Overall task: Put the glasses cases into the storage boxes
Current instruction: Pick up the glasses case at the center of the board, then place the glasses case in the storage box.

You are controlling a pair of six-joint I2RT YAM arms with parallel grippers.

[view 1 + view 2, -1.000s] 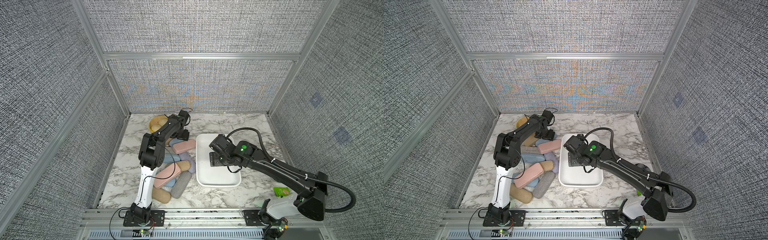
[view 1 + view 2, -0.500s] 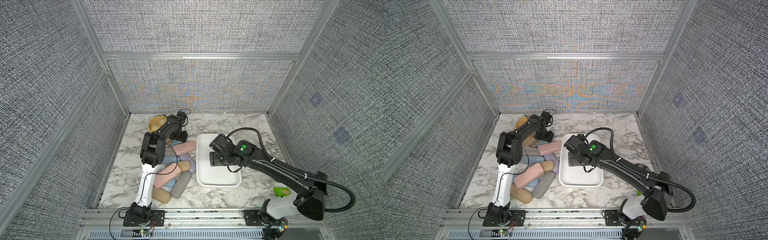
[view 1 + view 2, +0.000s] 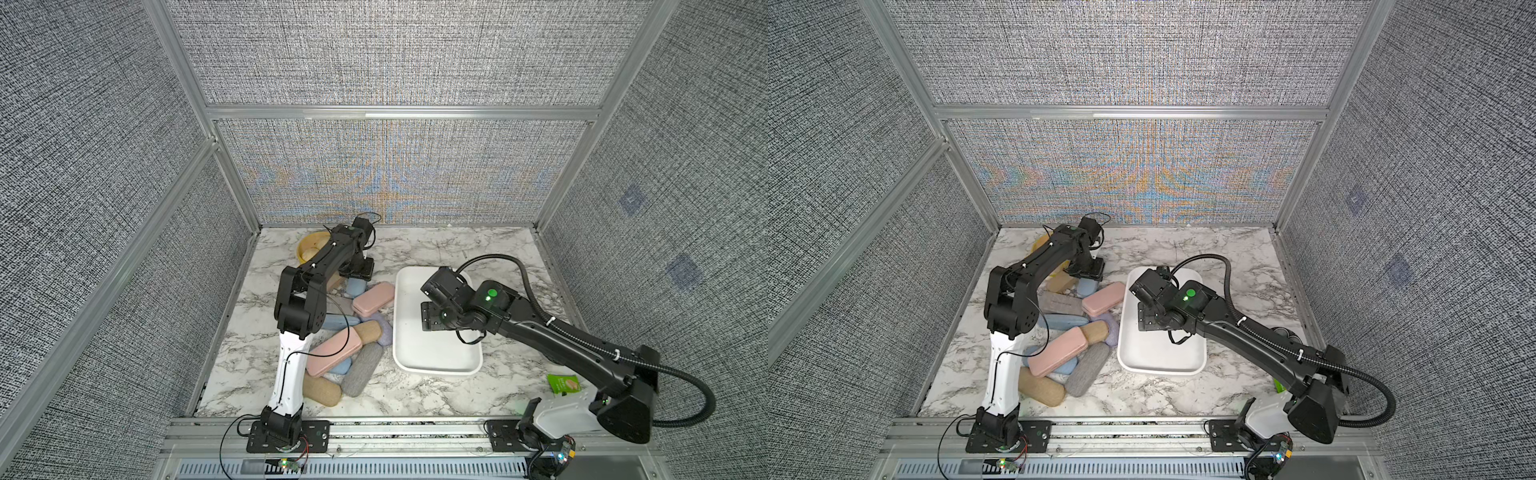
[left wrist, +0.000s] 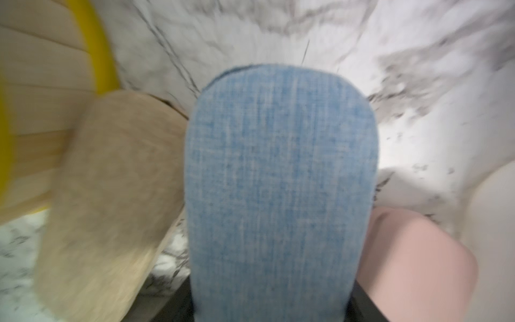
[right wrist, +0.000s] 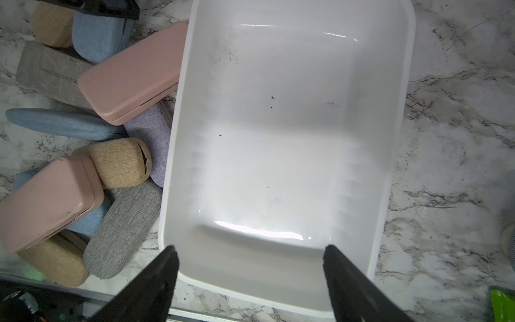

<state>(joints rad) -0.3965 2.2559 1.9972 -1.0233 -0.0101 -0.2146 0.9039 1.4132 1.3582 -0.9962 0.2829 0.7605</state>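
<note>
A pile of glasses cases lies left of the white storage box (image 3: 436, 368) (image 3: 1158, 368): pink ones (image 3: 373, 298) (image 3: 334, 351), tan (image 3: 368, 332), grey (image 3: 362, 370), lavender (image 3: 384, 332) and blue (image 3: 340, 322). At the pile's far end my left gripper (image 3: 356, 272) (image 4: 274, 302) is shut on a blue glasses case (image 4: 278, 167) (image 3: 356, 287). Its dark fingers (image 4: 178, 305) press against both long sides of that case. My right gripper (image 5: 250, 256) (image 3: 430, 322) hangs open over the box (image 5: 178, 139), which holds nothing.
A round yellow steamer basket (image 3: 309, 245) (image 4: 103, 55) with pale buns stands at the back left, right beside the held case. A tan case (image 4: 111, 195) and a pink one (image 4: 412, 264) flank it. A green packet (image 3: 563, 383) lies at the front right. Enclosure walls ring the table.
The left gripper's jaws have narrowed onto the blue case and the left arm has shifted slightly. The right arm stays over the box, its jaws nearly unchanged.
</note>
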